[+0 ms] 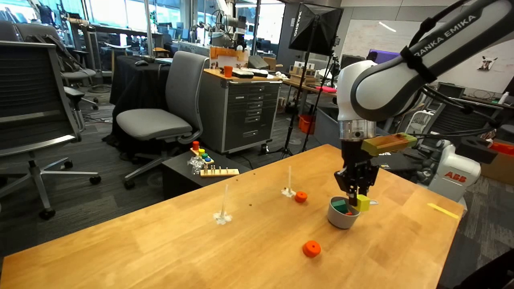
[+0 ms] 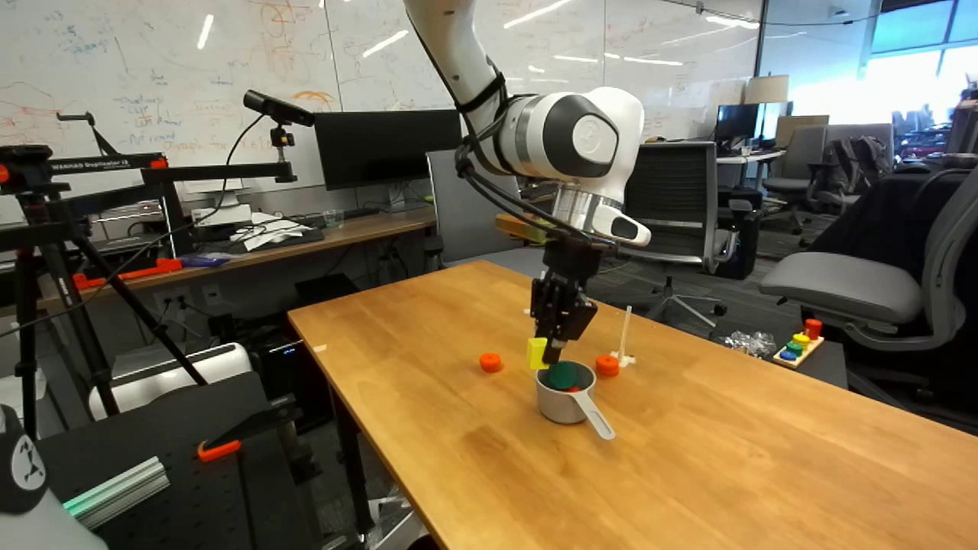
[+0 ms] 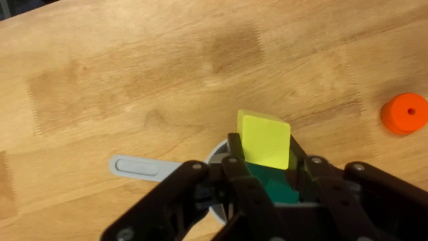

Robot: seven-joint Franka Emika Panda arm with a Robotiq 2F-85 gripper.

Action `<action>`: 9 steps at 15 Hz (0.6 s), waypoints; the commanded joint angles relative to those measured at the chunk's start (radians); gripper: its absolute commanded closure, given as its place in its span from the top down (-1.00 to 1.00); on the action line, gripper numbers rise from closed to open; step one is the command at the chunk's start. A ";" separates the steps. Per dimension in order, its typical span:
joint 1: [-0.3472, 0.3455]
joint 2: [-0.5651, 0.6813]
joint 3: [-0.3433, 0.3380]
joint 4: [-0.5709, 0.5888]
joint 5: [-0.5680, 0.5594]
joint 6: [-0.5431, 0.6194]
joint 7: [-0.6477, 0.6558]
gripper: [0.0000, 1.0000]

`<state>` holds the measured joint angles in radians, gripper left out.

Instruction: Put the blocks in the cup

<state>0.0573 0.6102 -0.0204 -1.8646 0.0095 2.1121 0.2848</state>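
The grey cup (image 1: 340, 220) stands upright on the wooden table; it shows in both exterior views (image 2: 561, 409). Its handle (image 3: 138, 168) extends to the left in the wrist view. Inside the cup lie a green block (image 1: 340, 206) and a small red or orange piece (image 1: 349, 213), mostly hidden. My gripper (image 3: 264, 144) is shut on the yellow block (image 3: 266, 142), one finger on each side. The yellow block also shows in both exterior views (image 1: 363, 203) (image 2: 537, 354), just above the cup's rim near its edge. No separate orange block shows.
Orange round pieces (image 1: 300, 196) (image 1: 311, 249) lie on the table near the cup; one shows in the wrist view (image 3: 406, 113). Thin upright posts (image 1: 289, 180) (image 1: 224, 202) are taped to the table. A low black stand (image 1: 180, 172) with toys is beside the table.
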 commanded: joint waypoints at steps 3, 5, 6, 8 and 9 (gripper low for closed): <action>-0.002 -0.020 -0.013 -0.024 0.016 0.017 0.001 -0.82; -0.004 -0.009 -0.013 -0.005 0.018 0.023 0.001 -0.82; -0.003 -0.002 -0.015 0.006 0.016 0.032 0.004 -0.82; -0.002 0.012 -0.015 0.027 0.016 0.043 0.006 -0.82; -0.001 0.019 -0.015 0.037 0.016 0.052 0.007 -0.82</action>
<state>0.0555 0.6137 -0.0320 -1.8624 0.0095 2.1475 0.2865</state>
